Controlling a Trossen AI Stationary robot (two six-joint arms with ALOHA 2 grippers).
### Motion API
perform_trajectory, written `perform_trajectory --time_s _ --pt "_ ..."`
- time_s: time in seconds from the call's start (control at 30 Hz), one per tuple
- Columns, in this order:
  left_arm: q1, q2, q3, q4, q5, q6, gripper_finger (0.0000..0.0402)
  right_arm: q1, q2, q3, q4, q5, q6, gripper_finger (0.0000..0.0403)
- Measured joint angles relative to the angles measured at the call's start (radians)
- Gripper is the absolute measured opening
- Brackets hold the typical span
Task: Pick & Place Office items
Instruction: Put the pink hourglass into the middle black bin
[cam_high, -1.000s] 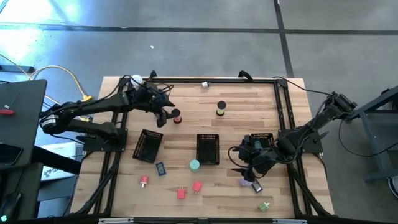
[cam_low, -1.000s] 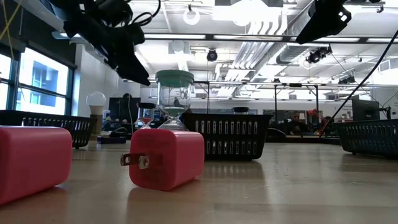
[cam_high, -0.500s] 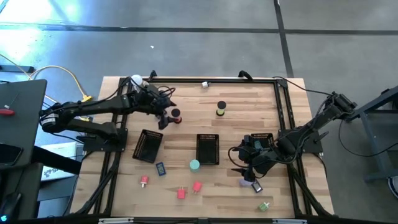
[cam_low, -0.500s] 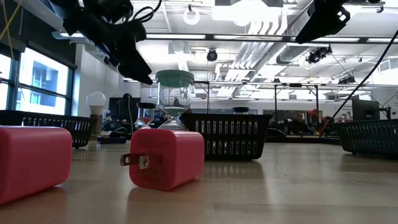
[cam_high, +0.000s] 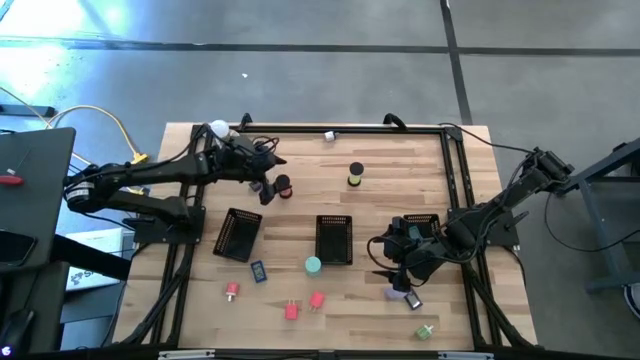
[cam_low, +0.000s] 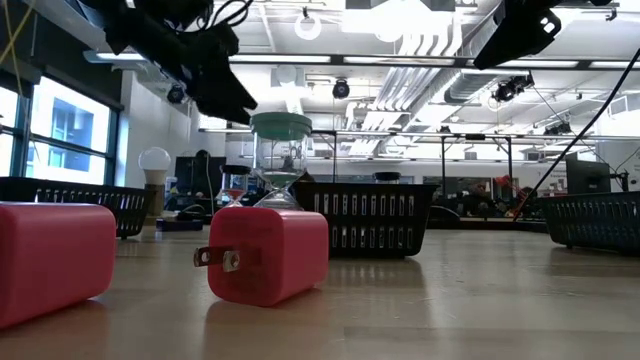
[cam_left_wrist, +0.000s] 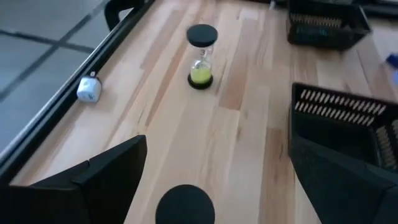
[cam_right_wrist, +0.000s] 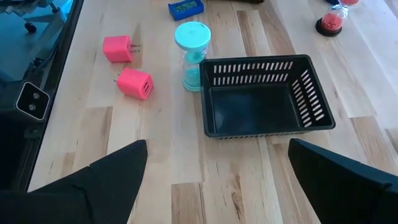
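Left claw wide open, empty, hovering just beside the red hourglass at the worktop's far left. Right claw wide open, empty, near the right tray. Teal hourglass stands beside the middle tray; pink plugs at the front edge.

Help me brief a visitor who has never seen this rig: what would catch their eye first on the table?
Probably the bright little pieces on pale wood: two pink plug blocks side by side near the table's front, with a teal sand timer standing beside the middle black mesh tray. At the far side, the left pincer hangs open over a red-and-black timer, with a yellow-green timer standing alone farther along.
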Motion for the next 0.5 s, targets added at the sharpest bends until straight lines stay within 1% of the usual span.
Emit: perform_trajectory --time_s 0.1,0.23,0.37,0.43,0.5 --pt "-0.023 0.005 0.0 -0.001 0.0 0.081 0.0382 0.0 0.0 0.0 0.0 0.002 0.004 0.038" --pt "-0.049 0.008 0.0 -0.019 -0.001 0.095 0.0382 0.0 0.0 0.0 0.001 0.003 0.005 0.038" --pt "-0.058 0.008 0.0 -0.05 -0.047 0.017 0.0382 0.0 0.0 0.0 0.001 0.003 0.007 0.038" --pt "-0.053 0.008 0.0 -0.087 -0.063 0.016 0.0382 0.0 0.0 0.0 0.001 0.003 0.007 0.038" --pt "-0.048 0.013 -0.001 -0.117 -0.119 0.017 0.0382 0.0 0.0 0.0 0.001 0.003 0.007 0.038"
